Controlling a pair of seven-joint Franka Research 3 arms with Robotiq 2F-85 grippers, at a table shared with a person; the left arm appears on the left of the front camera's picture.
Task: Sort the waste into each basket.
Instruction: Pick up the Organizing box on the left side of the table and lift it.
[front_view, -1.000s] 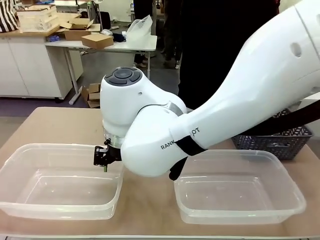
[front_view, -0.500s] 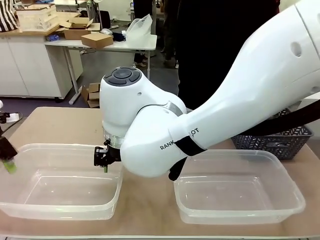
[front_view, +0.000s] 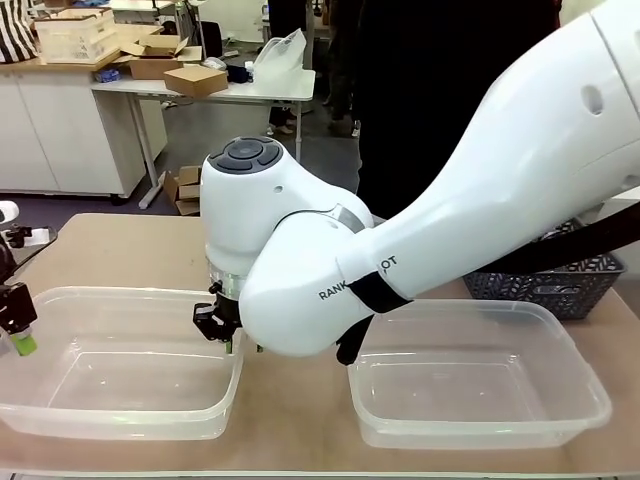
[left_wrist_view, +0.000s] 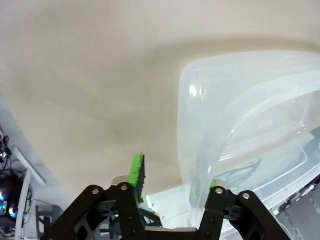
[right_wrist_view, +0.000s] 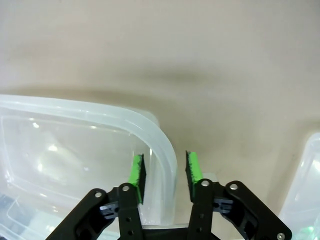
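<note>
On my right wrist feed the right gripper (right_wrist_view: 164, 162) has its two green pads (right_wrist_view: 136, 175) astride the rolled rim of the left tub (right_wrist_view: 75, 109), one pad inside the wall and one outside over bare table. The fingers are still closing in on that rim close to a rounded corner, not yet pinching the tub. On the left wrist feed the left gripper (left_wrist_view: 177, 172) also straddles the same tub's wall. One pad stands outside over the tabletop and the other finger sits hard against the plastic, with the fingers about halfway apart. I cannot tell whether they actually clamp the rim or just bracket it. From the front camera, the right gripper is at the left tub's right-hand short side and the left gripper is at its left-hand short side, so the tub sits between the two. The big white right arm (front_view: 450, 220) sweeps in from the right across the middle. The right tub (front_view: 480, 435) sits beside the left one, apart from it, on the tan table (front_view: 120, 250). The dark lattice basket (front_view: 550, 285) stands just behind the right tub, at the table's right side.
</note>
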